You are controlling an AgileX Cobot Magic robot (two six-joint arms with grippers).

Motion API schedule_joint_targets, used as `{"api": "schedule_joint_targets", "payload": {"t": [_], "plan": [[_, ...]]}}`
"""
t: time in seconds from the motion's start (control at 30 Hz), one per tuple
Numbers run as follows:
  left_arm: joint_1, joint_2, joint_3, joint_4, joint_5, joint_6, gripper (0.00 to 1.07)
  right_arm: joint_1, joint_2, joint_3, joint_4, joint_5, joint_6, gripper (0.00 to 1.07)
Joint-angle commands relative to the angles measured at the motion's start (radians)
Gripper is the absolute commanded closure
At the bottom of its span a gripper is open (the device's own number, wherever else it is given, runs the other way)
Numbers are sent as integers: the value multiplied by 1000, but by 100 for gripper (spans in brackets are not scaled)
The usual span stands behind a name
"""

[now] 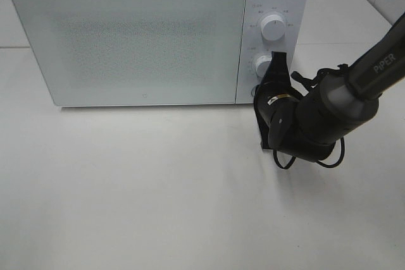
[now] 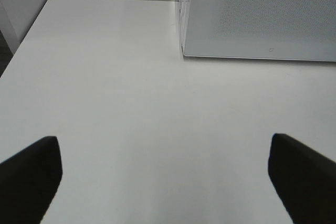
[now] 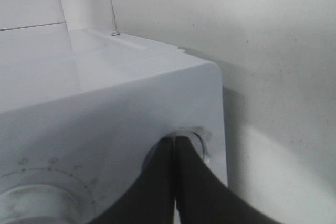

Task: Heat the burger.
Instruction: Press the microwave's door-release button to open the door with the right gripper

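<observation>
The burger is out of view. A white microwave (image 1: 145, 42) stands at the back of the table with its door closed. My right gripper (image 1: 261, 90) is shut, and its joined fingertips (image 3: 176, 140) rest against the round button (image 3: 198, 136) low on the control panel, below the lower knob (image 1: 261, 64). My left gripper (image 2: 164, 145) is open over bare table, holding nothing, with the microwave's front corner (image 2: 185, 51) some way ahead of it. The left arm does not show in the exterior high view.
The upper knob (image 1: 273, 26) sits above the lower one on the panel. A white tabletop (image 1: 158, 188) spreads in front of the microwave. A wall (image 3: 252, 35) stands close behind and beside the microwave.
</observation>
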State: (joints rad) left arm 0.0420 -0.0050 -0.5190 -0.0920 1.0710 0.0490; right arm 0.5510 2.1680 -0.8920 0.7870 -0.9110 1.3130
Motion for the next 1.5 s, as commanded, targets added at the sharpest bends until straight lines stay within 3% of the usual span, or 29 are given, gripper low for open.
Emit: {"api": "schedule_joint_targets", "payload": {"t": [0.03,0.5,0.7,1.5], "plan": [[0,-5,3,2,-4,-7,6,-4,0,-37,-10,-50,-12,107],[0,-5,3,2,-4,-7,6,-4,15,-101,27,-205,-31,107],[0,-5,3,2,-4,-7,6,-4,77,-204,28,-300,-46,107],[0,-5,3,2,-4,-7,6,-4,75,-218,13,-190,-69,107]]}}
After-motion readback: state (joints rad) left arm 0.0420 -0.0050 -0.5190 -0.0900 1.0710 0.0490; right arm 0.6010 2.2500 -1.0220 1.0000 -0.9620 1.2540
